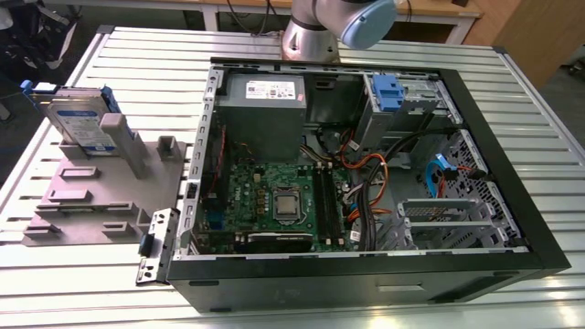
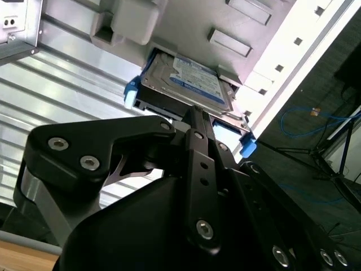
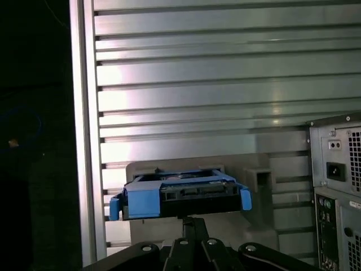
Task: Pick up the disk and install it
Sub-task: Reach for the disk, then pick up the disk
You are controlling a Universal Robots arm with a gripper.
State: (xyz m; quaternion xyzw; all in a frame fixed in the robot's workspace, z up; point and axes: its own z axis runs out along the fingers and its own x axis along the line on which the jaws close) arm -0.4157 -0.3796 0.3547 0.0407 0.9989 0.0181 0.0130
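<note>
Arm (image 1: 309,34) upright in exterior view; gripper (image 2: 194,112) fingers seemingly pressed together, 2 tips meeting.

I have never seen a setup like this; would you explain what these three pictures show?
It is one robot arm working at a slatted metal table. The exterior view looks down on an open computer case and, to that view's left, a grey holder where the disk stands tilted. Both wrist views come from cameras riding on the arm; they look past the black gripper toward the disk. The disk is not yet picked up: it sits in its holder.
</note>
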